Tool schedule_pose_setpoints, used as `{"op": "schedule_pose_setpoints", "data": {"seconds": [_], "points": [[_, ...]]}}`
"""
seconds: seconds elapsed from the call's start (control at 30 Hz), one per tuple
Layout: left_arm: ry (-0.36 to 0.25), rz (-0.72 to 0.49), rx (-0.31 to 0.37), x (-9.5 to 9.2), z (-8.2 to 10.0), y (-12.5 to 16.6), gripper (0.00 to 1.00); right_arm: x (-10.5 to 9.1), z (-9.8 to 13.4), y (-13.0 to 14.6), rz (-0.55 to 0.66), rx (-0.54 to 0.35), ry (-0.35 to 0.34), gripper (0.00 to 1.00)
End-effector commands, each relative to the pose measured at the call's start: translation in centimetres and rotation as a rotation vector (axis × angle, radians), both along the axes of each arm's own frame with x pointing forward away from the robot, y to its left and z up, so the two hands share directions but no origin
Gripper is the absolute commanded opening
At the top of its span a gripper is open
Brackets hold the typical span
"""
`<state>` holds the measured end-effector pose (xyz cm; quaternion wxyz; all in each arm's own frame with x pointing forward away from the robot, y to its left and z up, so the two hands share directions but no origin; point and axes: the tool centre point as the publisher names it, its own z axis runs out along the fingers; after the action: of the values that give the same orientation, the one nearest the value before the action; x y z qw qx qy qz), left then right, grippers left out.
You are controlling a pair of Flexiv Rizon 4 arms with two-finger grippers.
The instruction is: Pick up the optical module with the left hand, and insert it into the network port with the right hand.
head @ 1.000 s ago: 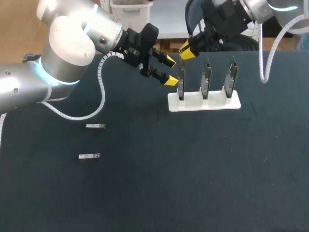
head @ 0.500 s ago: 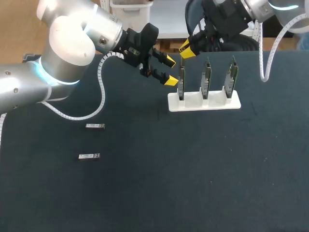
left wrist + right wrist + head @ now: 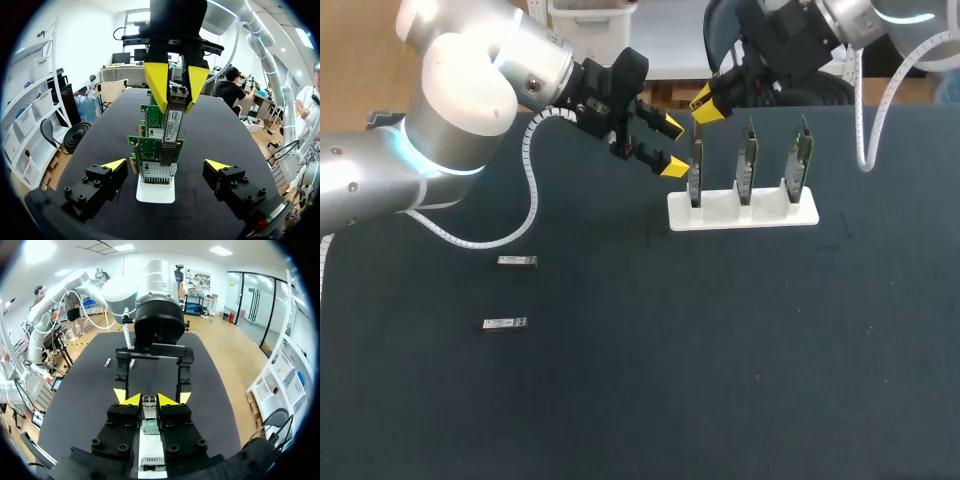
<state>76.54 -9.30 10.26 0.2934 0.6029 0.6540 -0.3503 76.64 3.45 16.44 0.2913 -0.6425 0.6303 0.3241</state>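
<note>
**Right gripper holds an optical module over the first of three network cards**

The optical module [image 3: 171, 129], a slim silver bar with a label, is pinched from two sides between the yellow fingers of the right gripper [image 3: 174, 107], which comes down from above. The module's long axis runs almost straight up and down, with a slight tilt. Its lower end meets the top part of the first network card [image 3: 155, 149]. Whether that end has already entered the port cannot be told.

The coming move turns on this line-up: the module sits directly above the card and points down along it, so the push looks to be straight down along the module's length. The right arm is the one on the job. The left gripper [image 3: 669, 146] hovers just beside the same card, its fingers spread wide with nothing between them.

By count, there are three network cards standing upright in a row, [image 3: 696, 172], [image 3: 747, 165] and [image 3: 799, 162], all slotted into one white stand [image 3: 740, 213]. There are three optical modules in all: the one being held, plus two spare modules [image 3: 517, 261] [image 3: 505, 323] lying flat on the dark table [image 3: 720, 350], near each other and well apart from the stand, on the left arm's side.
</note>
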Motion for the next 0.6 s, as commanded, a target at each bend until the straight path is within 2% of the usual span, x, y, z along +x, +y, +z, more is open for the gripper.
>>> {"op": "schedule_pose_setpoints", "data": {"seconds": [0.03,0.37,0.4,0.43,0.47,0.6], "points": [[0.004,-0.003,0.005,0.22,0.05,-0.08,1.00,0.19,-0.20,0.05,0.000,0.001,0.004,0.00],[0.004,-0.003,0.005,0.22,0.05,-0.08,1.00,0.08,-0.62,0.00,-0.009,-0.005,0.015,0.00],[0.004,-0.003,0.005,0.22,0.05,-0.08,1.00,0.06,-0.63,-0.01,-0.013,-0.004,0.016,0.07],[0.004,-0.003,0.005,0.22,0.05,-0.08,1.00,0.05,-0.63,-0.02,-0.018,-0.003,0.017,0.76],[0.004,-0.003,0.005,0.22,0.05,-0.08,1.00,0.08,-0.58,-0.04,-0.022,-0.001,0.017,1.00],[0.004,-0.003,0.005,0.22,0.05,-0.08,1.00,0.16,-0.27,-0.14,-0.028,0.014,0.023,1.00]]}}
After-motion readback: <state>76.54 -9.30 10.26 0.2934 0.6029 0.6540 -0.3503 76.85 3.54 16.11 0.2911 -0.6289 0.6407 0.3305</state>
